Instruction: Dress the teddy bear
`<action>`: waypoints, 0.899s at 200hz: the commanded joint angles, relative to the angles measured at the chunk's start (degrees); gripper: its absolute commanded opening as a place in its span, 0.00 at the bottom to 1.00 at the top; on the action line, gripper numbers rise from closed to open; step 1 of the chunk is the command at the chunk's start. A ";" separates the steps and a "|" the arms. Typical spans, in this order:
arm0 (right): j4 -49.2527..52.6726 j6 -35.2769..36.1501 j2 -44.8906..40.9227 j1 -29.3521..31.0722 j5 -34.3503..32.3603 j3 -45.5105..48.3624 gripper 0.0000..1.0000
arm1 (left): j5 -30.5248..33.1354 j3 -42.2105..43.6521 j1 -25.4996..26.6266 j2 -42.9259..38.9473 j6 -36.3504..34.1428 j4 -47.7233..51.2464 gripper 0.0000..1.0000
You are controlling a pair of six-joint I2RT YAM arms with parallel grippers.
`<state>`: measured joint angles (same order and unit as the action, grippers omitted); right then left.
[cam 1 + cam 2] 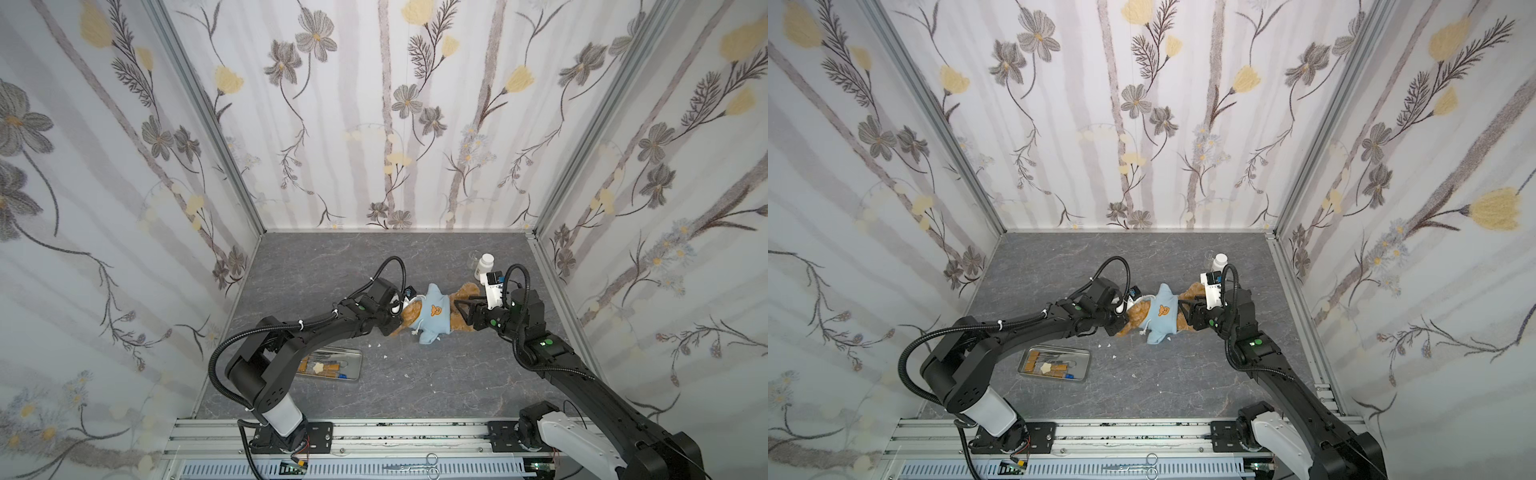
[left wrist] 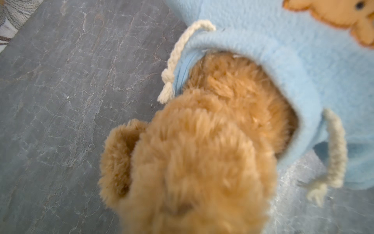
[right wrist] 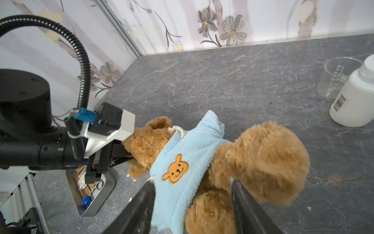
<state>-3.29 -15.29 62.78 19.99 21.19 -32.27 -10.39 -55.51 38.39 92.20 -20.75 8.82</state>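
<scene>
With the left gripper [image 3: 127, 157] clamped on the head fur of the teddy bear [image 3: 263, 158], which lies mid-table [image 3: 222, 81] half inside the blue shirt [image 3: 188, 141], anchor firmly. Right gripper [image 3: 192, 182] straddles hem and hip, grip unclear. Draw the hem legward slowly to avoid bunching.

Shallow steel tray [image 1: 1086, 366] of small tools, near left; white plastic bottle [image 1: 484, 266] beside clear beaker [image 3: 338, 77], far right.
</scene>
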 commanded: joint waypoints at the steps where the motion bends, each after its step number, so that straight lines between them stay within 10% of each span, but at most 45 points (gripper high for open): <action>1: 1.31 0.95 0.29 1.82 4.54 -0.58 0.63 | -12.04 -0.29 -2.46 -2.23 1.59 5.53 0.00; 105: -3.96 -9.03 11.86 10.90 -1.46 2.87 0.66 | -5.95 -6.21 -2.86 6.79 -3.34 7.40 0.00; 180: -13.15 -3.48 15.27 10.95 -2.40 2.70 0.61 | -4.99 -5.29 -1.70 6.33 -5.11 7.44 0.00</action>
<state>-11.25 -21.26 78.83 30.87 20.18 -29.15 -14.96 -61.01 36.47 98.89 -24.08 16.91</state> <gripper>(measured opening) 0.618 0.092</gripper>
